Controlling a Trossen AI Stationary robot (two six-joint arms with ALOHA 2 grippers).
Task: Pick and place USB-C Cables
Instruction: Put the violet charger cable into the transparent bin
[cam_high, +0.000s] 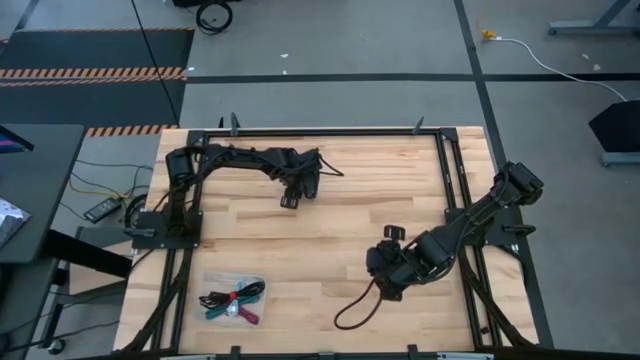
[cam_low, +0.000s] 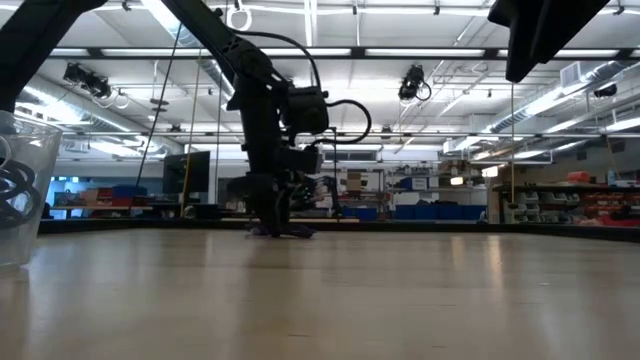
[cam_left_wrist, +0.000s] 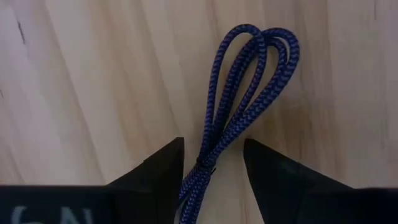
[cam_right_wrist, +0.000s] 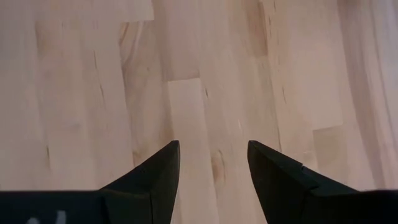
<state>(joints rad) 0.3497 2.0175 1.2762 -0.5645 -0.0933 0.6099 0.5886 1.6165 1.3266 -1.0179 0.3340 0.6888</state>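
A purple-blue braided USB-C cable, bundled into loops and tied near one end, lies flat on the wood. My left gripper is open and low over it, one finger on each side of the tie; in the low view it hangs down to the table over the cable. My left gripper is at the table's far middle. My right gripper is open over bare wood, right of centre. Several other coloured cables lie together in a clear container near the near left edge.
The clear container stands close to the low camera at its left. A dark cord loop sticks out from my right arm's wrist above the table. A black frame runs round the table. Bare wood lies between the two arms.
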